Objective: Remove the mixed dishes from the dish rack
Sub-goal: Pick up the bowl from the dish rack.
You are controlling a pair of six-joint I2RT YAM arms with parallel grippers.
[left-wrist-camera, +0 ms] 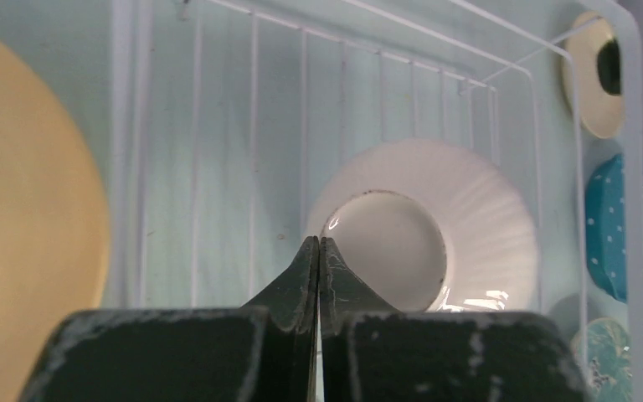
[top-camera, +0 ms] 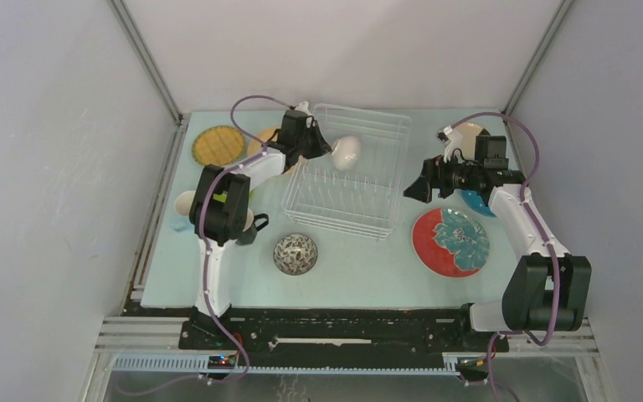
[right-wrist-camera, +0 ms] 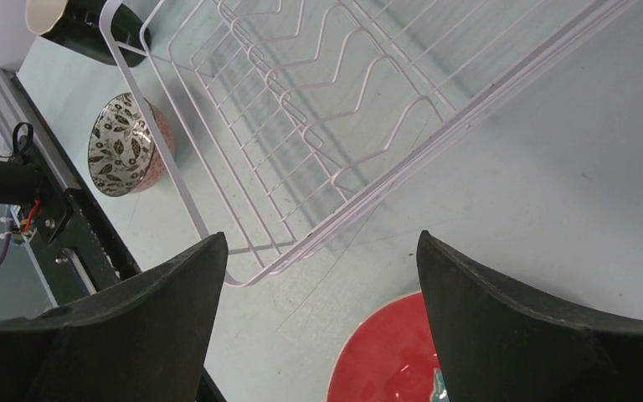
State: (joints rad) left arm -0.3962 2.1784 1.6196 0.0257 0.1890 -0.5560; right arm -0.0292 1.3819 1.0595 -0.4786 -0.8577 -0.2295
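Left fingers of mine are pressed flat together. Their tips are right at the foot of the white ribbed ceramic bowl, though I cannot tell if they touch it. It lies on its side at the left rear of the white wire dish rack. My right fingers are spread wide and hold nothing, hovering over the pale table between rack and red floral plate. That bowl looks like the only dish left in the rack. Already out are the yellow woven-pattern plate, speckled bowl, blue dotted plate and cream plate. I judge the job nearly finished, with one bowl to go.
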